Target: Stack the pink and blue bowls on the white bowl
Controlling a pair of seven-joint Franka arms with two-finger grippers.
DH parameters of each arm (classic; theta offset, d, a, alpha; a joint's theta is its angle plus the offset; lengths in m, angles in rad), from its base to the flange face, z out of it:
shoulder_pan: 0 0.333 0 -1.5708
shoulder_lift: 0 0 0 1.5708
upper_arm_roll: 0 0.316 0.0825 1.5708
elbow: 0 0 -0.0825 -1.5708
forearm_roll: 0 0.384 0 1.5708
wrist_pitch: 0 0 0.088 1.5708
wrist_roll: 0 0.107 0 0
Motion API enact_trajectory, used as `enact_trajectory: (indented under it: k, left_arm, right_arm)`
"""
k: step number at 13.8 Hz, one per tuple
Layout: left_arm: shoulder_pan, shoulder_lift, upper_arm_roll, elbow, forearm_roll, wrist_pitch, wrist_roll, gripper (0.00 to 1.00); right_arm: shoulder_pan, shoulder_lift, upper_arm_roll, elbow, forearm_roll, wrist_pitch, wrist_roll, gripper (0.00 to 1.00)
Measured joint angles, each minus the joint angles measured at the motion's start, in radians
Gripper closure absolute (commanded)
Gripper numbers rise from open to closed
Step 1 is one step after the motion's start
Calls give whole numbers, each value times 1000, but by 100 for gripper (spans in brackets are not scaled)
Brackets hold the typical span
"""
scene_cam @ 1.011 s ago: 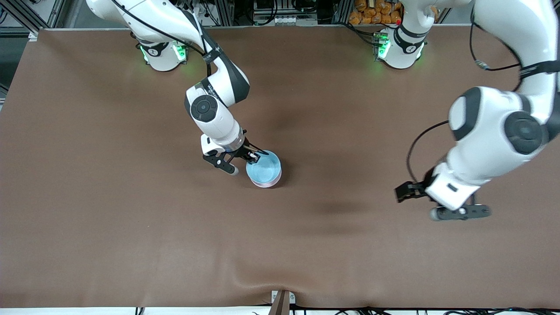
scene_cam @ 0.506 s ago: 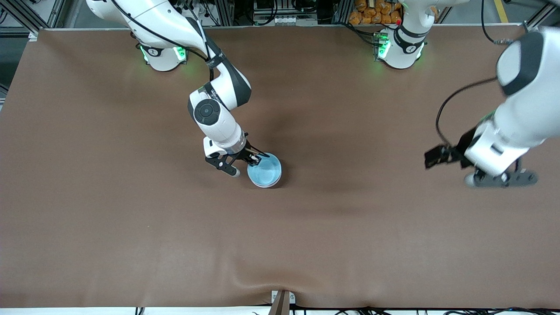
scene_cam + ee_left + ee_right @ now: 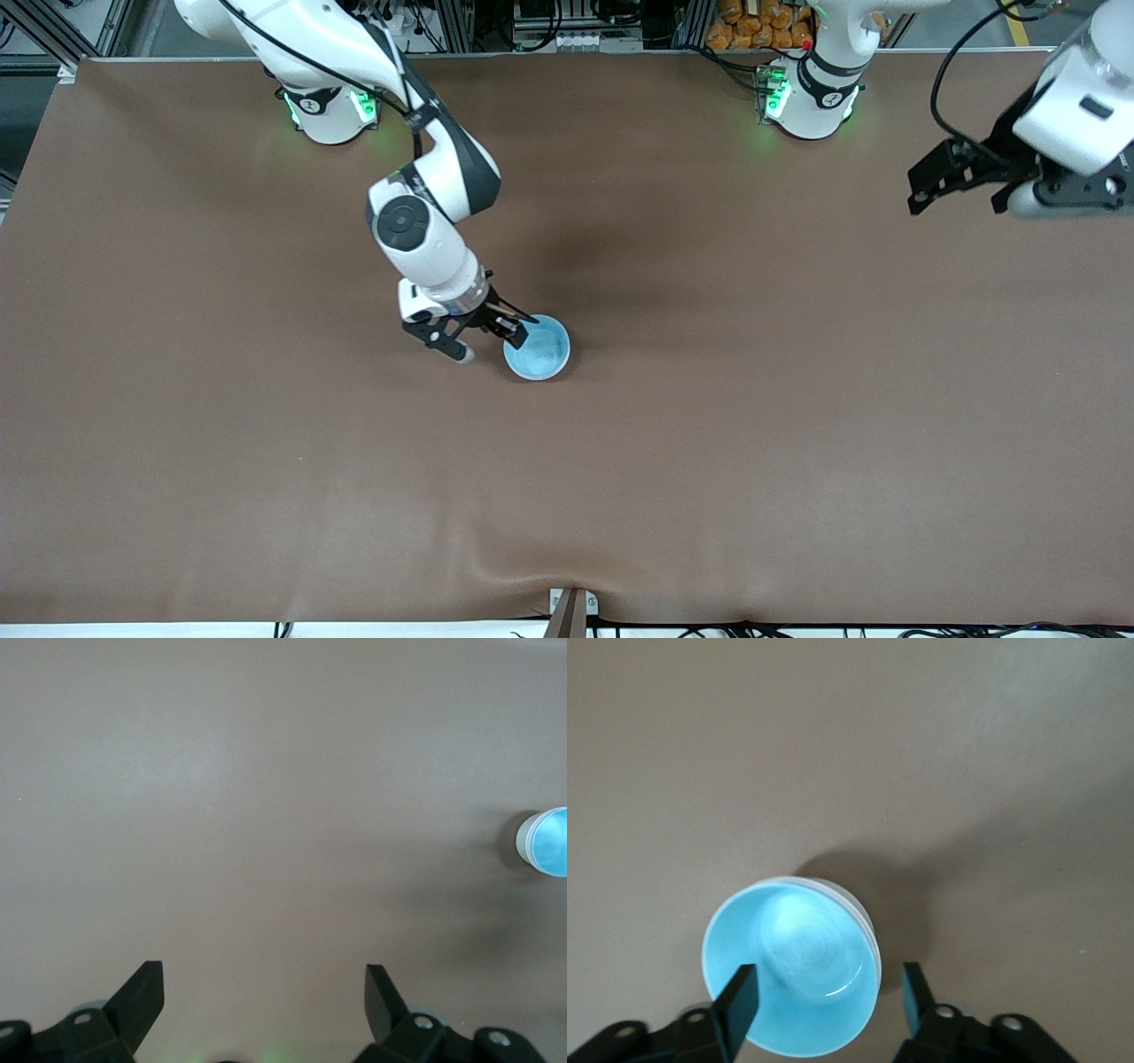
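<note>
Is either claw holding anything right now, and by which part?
Nothing is held. The right claw stands open astride the rim of the glossy light blue bowl, which tops the stack. The left claw hangs open and empty over the table.

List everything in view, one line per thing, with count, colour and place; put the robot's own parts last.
blue bowl: one, light sky-blue, topmost of a nested stack near the middle of the table.
white bowl: one, white; only a thin rim shows beneath the blue bowl in the right wrist view; no pink bowl can be made out.
table: one, covered in brown, otherwise bare.
right gripper: one, black fingers, open, astride the blue bowl's rim on the side toward the right arm's end.
left gripper: one, black fingers, open, holding nothing, raised over the left arm's end of the table; this arm is drawing up and away.
</note>
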Motion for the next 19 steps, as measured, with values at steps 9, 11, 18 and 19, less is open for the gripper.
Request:
enact_trajectory:
  k: [9, 11, 18, 19]
  left_arm:
    - [7, 13, 143, -23, 24, 67, 223, 0]
    - [7, 13, 143, -24, 24, 67, 223, 0]
    - [7, 13, 143, -25, 18, 61, 220, 0]
    - [7, 13, 143, -25, 18, 59, 219, 0]
  right_arm:
    - [-324, -223, -10, 3, -2, -384, -476, 0]
    - [-381, -272, -9, 3, -4, -453, -557, 0]
    - [-606, -400, -9, 2, -65, -640, -946, 0]
    - [-615, -418, -9, 3, -106, -652, -968, 0]
